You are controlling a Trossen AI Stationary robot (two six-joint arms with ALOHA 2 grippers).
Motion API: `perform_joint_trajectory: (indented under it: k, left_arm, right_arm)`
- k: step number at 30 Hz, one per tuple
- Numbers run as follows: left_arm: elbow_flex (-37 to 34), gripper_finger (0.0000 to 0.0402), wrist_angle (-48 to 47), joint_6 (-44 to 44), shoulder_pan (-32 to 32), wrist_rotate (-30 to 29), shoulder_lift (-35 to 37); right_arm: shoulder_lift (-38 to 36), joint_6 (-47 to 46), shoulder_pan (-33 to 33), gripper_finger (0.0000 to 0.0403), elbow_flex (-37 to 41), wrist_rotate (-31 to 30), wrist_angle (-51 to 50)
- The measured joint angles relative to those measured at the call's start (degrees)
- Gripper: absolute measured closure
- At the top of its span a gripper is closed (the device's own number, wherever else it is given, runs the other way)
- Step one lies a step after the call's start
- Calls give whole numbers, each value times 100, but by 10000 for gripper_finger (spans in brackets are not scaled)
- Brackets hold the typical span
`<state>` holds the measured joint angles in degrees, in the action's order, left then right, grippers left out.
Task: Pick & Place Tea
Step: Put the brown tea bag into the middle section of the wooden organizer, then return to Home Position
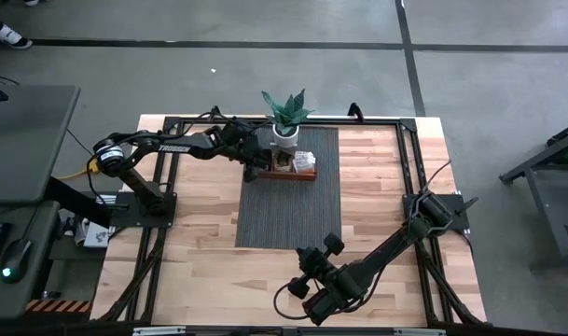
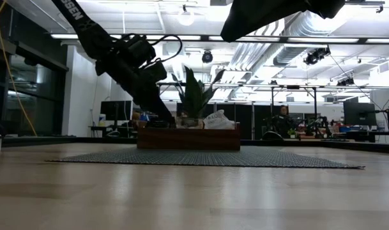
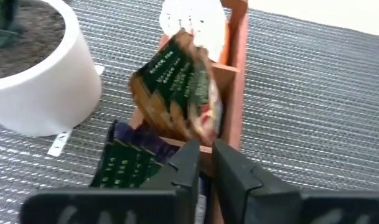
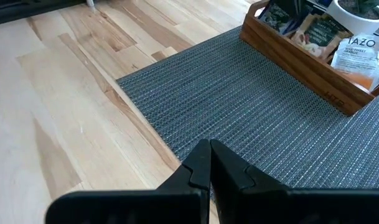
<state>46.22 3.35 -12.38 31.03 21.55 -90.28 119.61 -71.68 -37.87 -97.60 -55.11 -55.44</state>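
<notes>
The tea sachets lie in a brown wooden tray (image 1: 280,175) on the grey mat, next to the potted plant (image 1: 285,121). Dark green sachets (image 3: 124,165) fill the end compartment, tan-and-dark ones (image 3: 177,93) stand tilted in the middle one, and white-and-orange ones (image 4: 357,53) fill the far one. My left gripper (image 3: 206,158) hangs slanting down over the end compartment, its fingers a narrow gap apart with nothing between them. My right gripper (image 4: 209,149) is shut and empty above the mat's near edge, well away from the tray.
The plant's white pot (image 3: 40,81) stands right beside the tray's far long side, close to my left gripper. The grey woven mat (image 1: 293,215) runs from the tray toward the table's near side. Bare wooden tabletop (image 4: 71,93) lies left and right of it.
</notes>
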Motion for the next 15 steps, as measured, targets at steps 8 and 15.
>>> perform_joint_trajectory:
  k: [8,15]
  left_arm:
    - [-2,294,141,37,8,-348,44]
    - [-7,296,132,-24,9,46,540]
  right_arm:
    - [0,13,0,403,0,-1,-2]
    - [0,89,-56,403,0,-459,-237]
